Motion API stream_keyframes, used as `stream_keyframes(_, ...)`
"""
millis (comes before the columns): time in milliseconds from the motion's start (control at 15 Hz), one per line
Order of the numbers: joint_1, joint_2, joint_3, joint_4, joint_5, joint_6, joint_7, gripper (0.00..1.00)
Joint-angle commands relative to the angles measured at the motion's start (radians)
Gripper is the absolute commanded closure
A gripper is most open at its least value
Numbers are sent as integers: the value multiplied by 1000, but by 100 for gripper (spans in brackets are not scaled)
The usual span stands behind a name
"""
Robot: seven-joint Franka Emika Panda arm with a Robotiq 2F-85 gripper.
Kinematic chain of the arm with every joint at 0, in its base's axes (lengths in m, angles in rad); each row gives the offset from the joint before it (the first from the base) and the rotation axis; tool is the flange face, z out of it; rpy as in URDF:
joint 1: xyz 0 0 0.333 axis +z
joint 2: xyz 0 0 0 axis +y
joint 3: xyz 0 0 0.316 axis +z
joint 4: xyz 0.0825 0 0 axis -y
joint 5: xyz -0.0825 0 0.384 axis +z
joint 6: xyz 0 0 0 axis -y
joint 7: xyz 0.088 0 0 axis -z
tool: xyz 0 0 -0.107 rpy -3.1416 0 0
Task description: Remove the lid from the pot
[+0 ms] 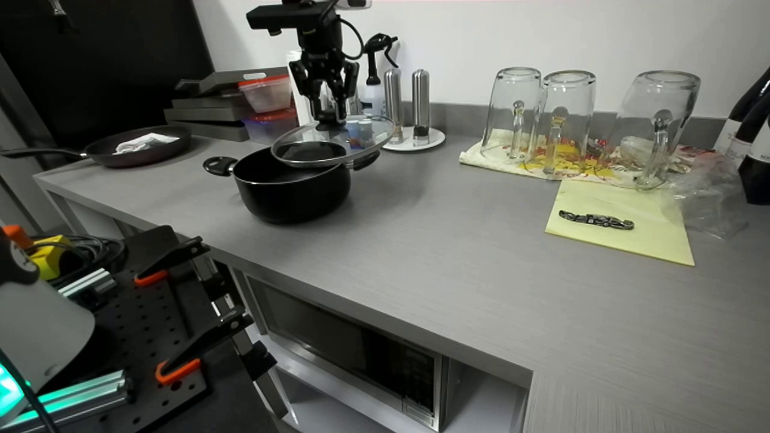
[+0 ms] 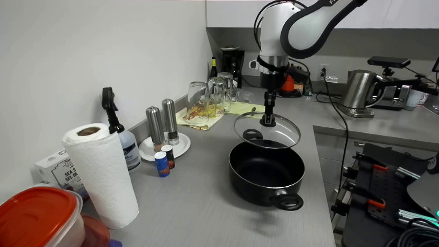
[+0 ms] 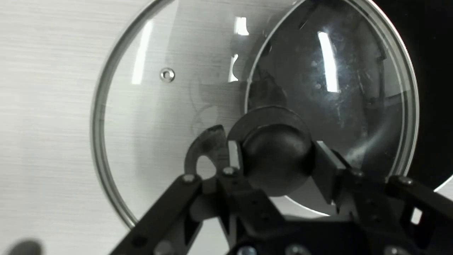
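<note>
The glass lid (image 1: pixel 374 137) has a metal rim and a dark centre knob. My gripper (image 1: pixel 331 113) is shut on the knob and holds the lid in the air; this also shows in an exterior view, with the gripper (image 2: pixel 268 118) over the lid (image 2: pixel 283 135). The black pot (image 1: pixel 295 195) stands on the counter, its open inside showing in an exterior view (image 2: pixel 245 188). The lid is above the pot and shifted off to one side, still overlapping it. In the wrist view the knob sits between the fingers (image 3: pixel 277 156), and the lid (image 3: pixel 141 120) partly covers the pot (image 3: pixel 437 99).
Upturned glass mugs (image 1: pixel 559 120) stand on a cloth beside a yellow sheet (image 1: pixel 649 240). Two metal mills (image 2: pixel 169 116) stand on a white plate (image 2: pixel 183 145). A paper towel roll (image 2: pixel 103 178), spray bottle (image 2: pixel 128 147) and frying pan (image 1: pixel 138 153) are also on the counter (image 1: pixel 421 258).
</note>
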Motion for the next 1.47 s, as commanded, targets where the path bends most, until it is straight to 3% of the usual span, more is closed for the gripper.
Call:
stream_keyframes(0,-42,-20,-44,15,16,-13,19,75)
stream_keyframes(800,-196,71,-192,82,95,-6,98,75)
stream_keyframes(1400,-221,308,-172,180,195,30,139,75)
